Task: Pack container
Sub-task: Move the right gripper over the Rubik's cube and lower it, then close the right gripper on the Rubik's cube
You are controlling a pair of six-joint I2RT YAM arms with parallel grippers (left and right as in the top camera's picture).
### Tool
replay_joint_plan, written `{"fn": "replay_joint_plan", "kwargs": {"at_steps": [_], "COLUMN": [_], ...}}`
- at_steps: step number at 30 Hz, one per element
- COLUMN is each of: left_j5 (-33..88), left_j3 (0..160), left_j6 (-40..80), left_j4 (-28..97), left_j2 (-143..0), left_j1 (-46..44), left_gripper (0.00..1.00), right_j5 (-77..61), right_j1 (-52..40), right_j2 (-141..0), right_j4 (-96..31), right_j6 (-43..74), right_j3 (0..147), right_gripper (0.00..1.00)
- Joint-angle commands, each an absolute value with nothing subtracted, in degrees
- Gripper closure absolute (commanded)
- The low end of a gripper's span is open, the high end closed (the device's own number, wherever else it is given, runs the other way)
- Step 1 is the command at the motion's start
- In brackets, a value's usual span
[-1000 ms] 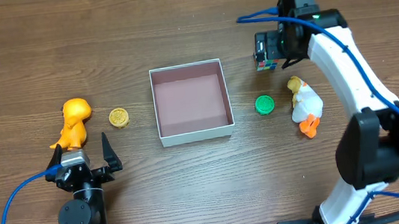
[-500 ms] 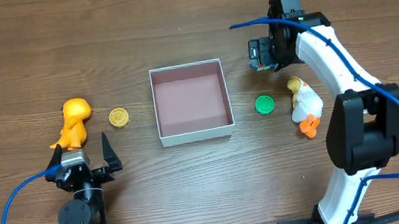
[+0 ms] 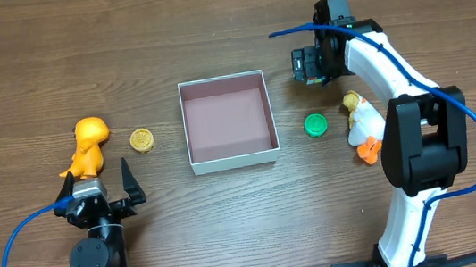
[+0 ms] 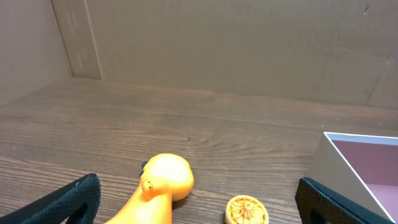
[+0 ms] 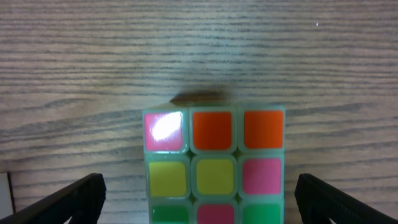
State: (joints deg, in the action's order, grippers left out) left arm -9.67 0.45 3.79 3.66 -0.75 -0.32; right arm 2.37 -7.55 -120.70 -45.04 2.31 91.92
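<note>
The container (image 3: pixel 228 121) sits at the middle of the worktop (image 3: pixel 208 29), white walls around a bare pinkish-brown floor, where it stood a second ago. Just right of its upper right corner, the right tool (image 3: pixel 307 64) has shifted slightly leftward since then, its arm swinging closer to the box. The green disc (image 3: pixel 314 125), the white duck (image 3: pixel 364 123), the yellow disc (image 3: pixel 141 141) and the orange dinosaur (image 3: pixel 89 143) have not moved. The right tool is spread wide over a colour-tiled puzzle cube (image 5: pixel 214 165). In the right wrist view its fingertips show at the lower corners with bare wood between each and the cube, so it grips nothing. The left tool (image 3: pixel 100 181), at lower left, is also spread wide and empty, with the dinosaur and yellow disc between its tips in its own view. From overhead the cube is almost wholly hidden under the right tool. In the wrist view its lower edge is cut off, and the arm covers part of the duck.
</note>
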Motion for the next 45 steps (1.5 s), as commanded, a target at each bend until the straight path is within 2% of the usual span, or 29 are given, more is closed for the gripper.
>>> {"fn": "replay_joint_plan", "kwargs": {"at_steps": [1,45], "left_j5": [-9.41,-9.41], "left_j3": [0.3,0.3], "left_j6": [2.33,2.33], "left_j4": [3.6,3.6], "left_j2": [-0.64,-0.64], "left_j1": [0.08,0.08], "left_gripper": [0.0,0.0], "right_j5": [3.01,5.32], "right_j1": [-7.73,-7.7], "right_j2": [-120.57,-123.26], "right_j4": [-43.57,-42.02], "right_j6": [1.63,0.19], "right_j3": [93.08,92.97], "right_gripper": [0.0,0.01]}}
